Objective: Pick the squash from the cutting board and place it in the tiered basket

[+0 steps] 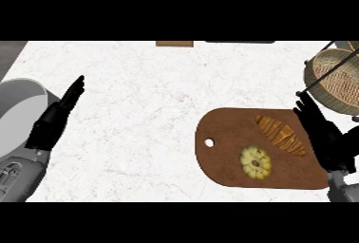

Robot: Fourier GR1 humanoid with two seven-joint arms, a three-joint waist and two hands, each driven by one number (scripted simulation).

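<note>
Two hands frame your view, one at each side of the pale marbled counter (140, 104). At far left you see part of a grey pot, and just beside it the left hand (56, 118) rests with straight fingers pointing up and slightly right — open, holding nothing, well apart from the board.

Move right and you reach the brown cutting board (224, 156), rounded at the corners, with a small hole near its left edge. The squash (255, 162) — a pale yellow, scalloped round one — lies on the board's lower middle, untouched. Above and to its right on the same board lies an orange-brown ridged item (280, 134) set on a slant; you cannot tell exactly what it is.

Further right, the right hand (324, 135) stands over the board's right edge, fingers extended upward and relaxed, gripping nothing, near the squash but apart from it. In the top right corner sits the woven tiered basket (335, 78) in its dark wire frame, just beyond the fingertips.
</note>
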